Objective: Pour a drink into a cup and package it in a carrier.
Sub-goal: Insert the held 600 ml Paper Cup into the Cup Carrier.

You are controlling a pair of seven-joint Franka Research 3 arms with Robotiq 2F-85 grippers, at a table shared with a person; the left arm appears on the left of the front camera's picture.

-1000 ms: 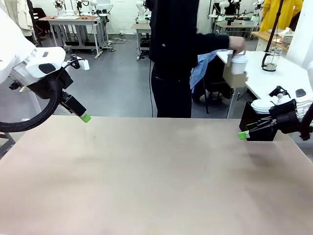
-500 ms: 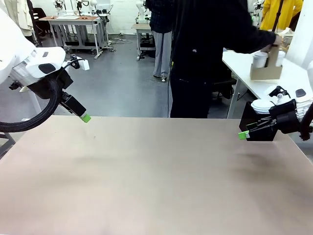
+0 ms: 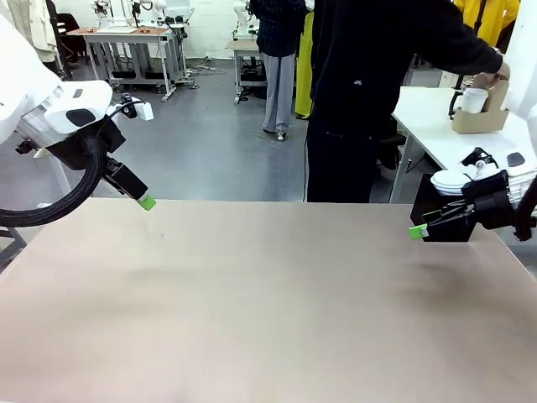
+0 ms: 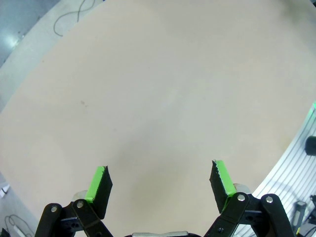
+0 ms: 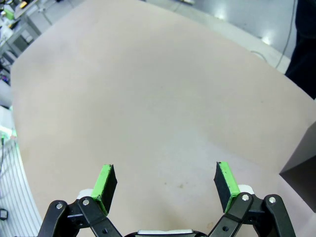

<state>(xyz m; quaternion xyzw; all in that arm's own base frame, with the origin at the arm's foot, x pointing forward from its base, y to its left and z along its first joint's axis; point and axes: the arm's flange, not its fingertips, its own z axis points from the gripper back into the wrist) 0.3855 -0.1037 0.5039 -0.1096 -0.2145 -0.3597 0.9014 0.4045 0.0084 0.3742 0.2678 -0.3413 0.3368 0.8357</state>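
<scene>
The brown cardboard carrier (image 3: pixel 482 119) rests on the white side table (image 3: pixel 436 126) at the far right, with a white cup (image 3: pixel 474 100) in it and a person's hand (image 3: pixel 497 75) on its top. The drink's jug is mostly hidden behind cup and carrier. My left gripper (image 3: pixel 147 201) hangs over the near table's back left edge; in the left wrist view it (image 4: pixel 160 181) is open above bare tabletop. At the right edge, my right gripper (image 3: pixel 415 232) hovers just above the table, and in the right wrist view it (image 5: pixel 165 183) is open and holds nothing.
A black box (image 3: pixel 445 211) stands at the table's right edge behind my right gripper, with a stack of white lids (image 3: pixel 453 180) on top. The person (image 3: pixel 361 101) stands at the far side, turned to the side table. The tan tabletop (image 3: pixel 268 302) stretches between the arms.
The person has carried the carrier and cup rightward and set them further back on the white side table. Neither arm has moved.
</scene>
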